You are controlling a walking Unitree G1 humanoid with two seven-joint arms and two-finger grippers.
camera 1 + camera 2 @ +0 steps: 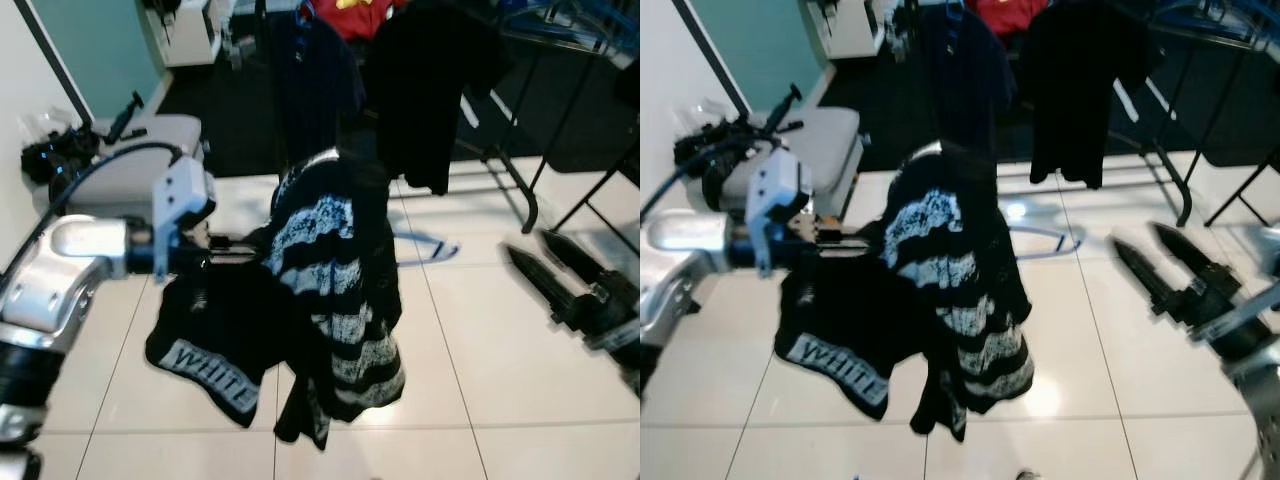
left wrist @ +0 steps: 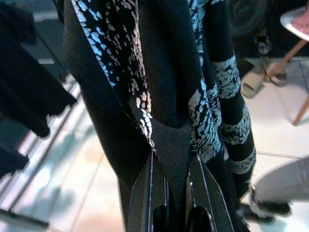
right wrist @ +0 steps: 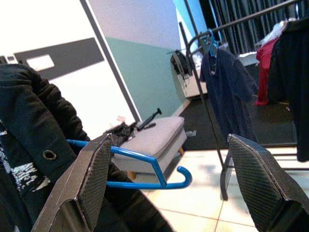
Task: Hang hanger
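While the left gripper is pinching dark cloth between its nearly closed fingers, the right gripper is hovering spread wide with nothing between them.

Hanging from that pinch at the left centre of the scene is a bundle of soft clothes: a black garment with mottled, speckled white bands, and a black one with white lettering sagging lower to its left. A slim blue hanger with a curved hook is sticking out of the bundle toward the right, its end showing pale above glossy white floor tiles. Farther off, dark shirts and a red one are hanging on a black metal clothes rack. A grey padded seat is standing at the far left.
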